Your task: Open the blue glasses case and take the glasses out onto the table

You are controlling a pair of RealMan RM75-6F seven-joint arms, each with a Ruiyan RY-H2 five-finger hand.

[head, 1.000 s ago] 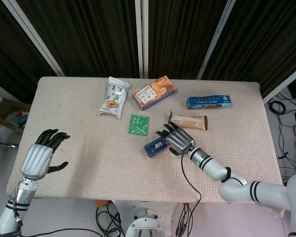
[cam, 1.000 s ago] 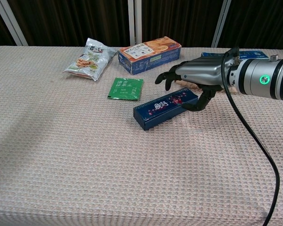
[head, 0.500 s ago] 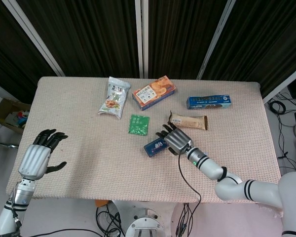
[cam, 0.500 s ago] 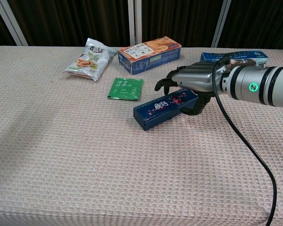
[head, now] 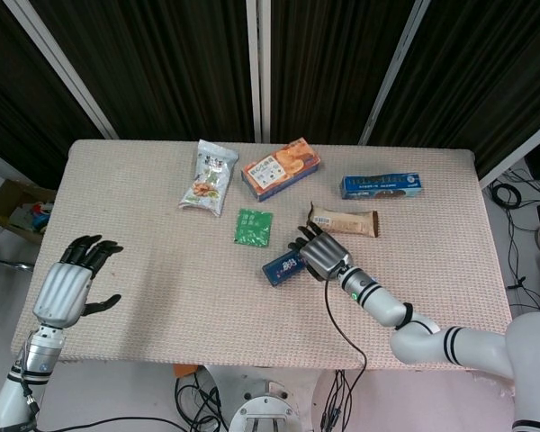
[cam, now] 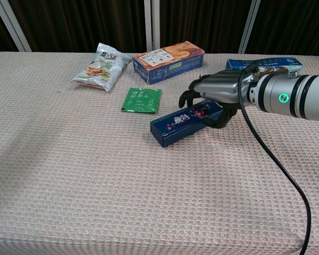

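Observation:
The blue glasses case [head: 282,268] [cam: 176,125] lies closed and slanted near the middle of the table [head: 162,270], with a white and red print on its lid. My right hand [head: 325,256] [cam: 219,91] grips the case's right end: the fingers curl down over its far edge and the thumb sits against its near side. My left hand [head: 68,290] hovers at the table's front left edge, fingers spread, holding nothing; only the head view shows it. No glasses are visible.
A green sachet [head: 253,227] [cam: 141,100] lies just left of the case. Behind it are a snack bag [head: 209,176], an orange biscuit box [head: 281,167], a blue box [head: 382,185] and a brown bar [head: 346,220] close behind my right hand.
My right hand has dropped onto the case's right end and its fingers have curled in around it. The left hand has stayed put. The case stays in place.

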